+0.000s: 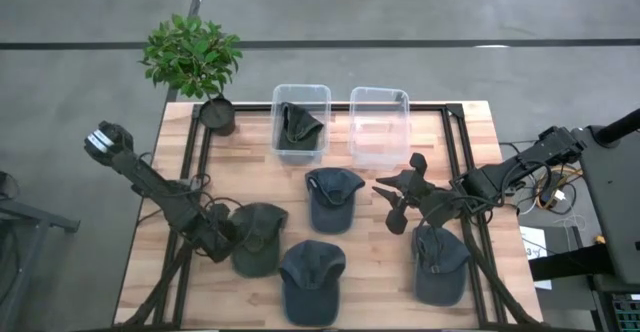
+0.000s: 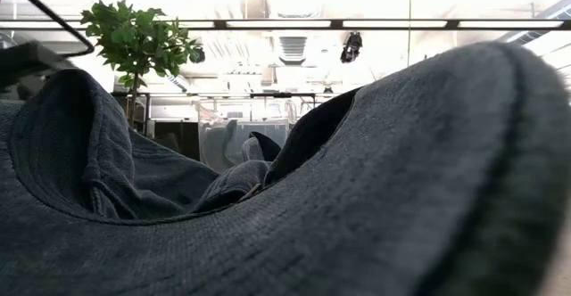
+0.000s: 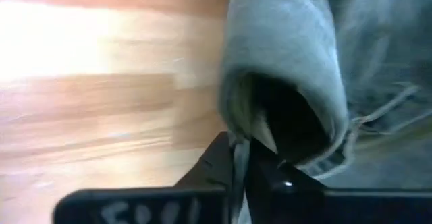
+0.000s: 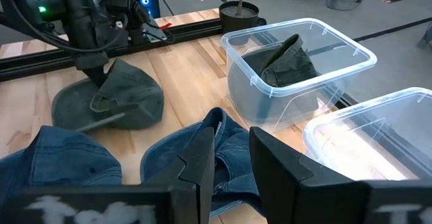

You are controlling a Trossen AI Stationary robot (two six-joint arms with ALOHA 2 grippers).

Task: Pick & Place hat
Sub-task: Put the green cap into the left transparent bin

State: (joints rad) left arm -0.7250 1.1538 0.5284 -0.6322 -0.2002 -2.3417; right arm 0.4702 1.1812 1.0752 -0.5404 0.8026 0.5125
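An olive-green cap [image 1: 260,238] lies on the table near its left side, and my left gripper [image 1: 218,236] is shut on its left edge. My right gripper [image 1: 392,204] hovers open right of centre, between a blue cap [image 1: 332,198] and a dark blue cap [image 1: 440,263]. In the right wrist view its fingers [image 4: 233,143] stand apart above the blue cap [image 4: 202,158]. Another blue cap [image 1: 312,280] rests at the near edge. A second green cap [image 1: 299,124] sits inside the left clear bin [image 1: 278,122]. My left gripper pinches the olive cap's fabric edge [image 3: 237,158] between its two fingers [image 3: 214,164], on the cap's side toward the table's left. It comes slanting down from the left [image 4: 94,67]. The cap's rim curls up just beyond the fingers, and the rest of the cap [image 4: 111,102] lies on the table.
An empty clear bin [image 1: 378,124] stands right of the filled one at the far side. A potted plant [image 1: 195,57] sits at the far left corner. A blue cap close to the lens [image 2: 357,207] fills the low view. Black rails [image 1: 455,147] run along the table.
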